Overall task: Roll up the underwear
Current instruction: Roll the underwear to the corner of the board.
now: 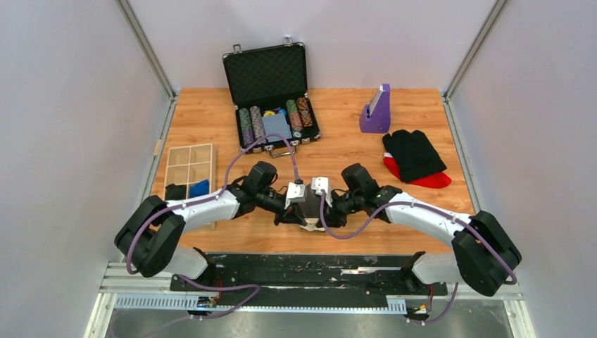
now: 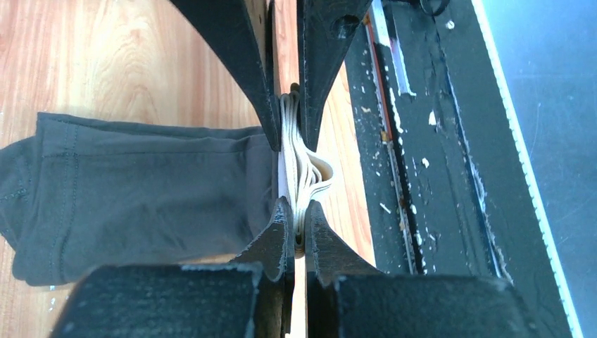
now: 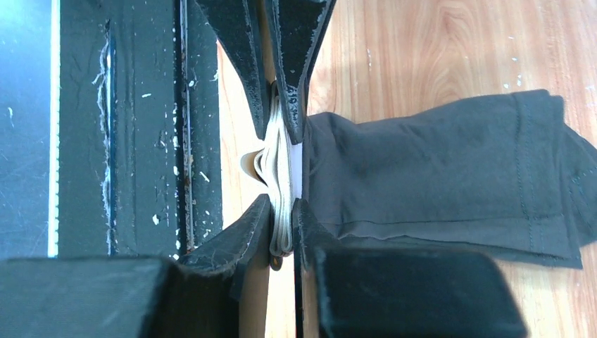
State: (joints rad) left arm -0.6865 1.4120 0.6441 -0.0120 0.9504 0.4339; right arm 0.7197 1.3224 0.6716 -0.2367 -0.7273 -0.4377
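Observation:
The underwear (image 2: 134, 190) is dark charcoal-grey cloth with a pale folded waistband (image 2: 299, 165). It is held up by the waistband near the table's front edge (image 1: 306, 215). My left gripper (image 2: 296, 224) is shut on the waistband from one end. My right gripper (image 3: 283, 224) is shut on the same waistband (image 3: 281, 176) from the other end, with the grey cloth (image 3: 443, 176) spread behind it. In the top view the two grippers (image 1: 310, 204) meet tip to tip over the garment, which they mostly hide.
An open black poker-chip case (image 1: 271, 95) stands at the back centre. A purple holder (image 1: 375, 111) is back right, with a jet-black garment (image 1: 413, 155) over a red one (image 1: 429, 180). A wooden divided tray (image 1: 190, 171) is at left. The black base rail (image 1: 303, 271) lies just beyond the front edge.

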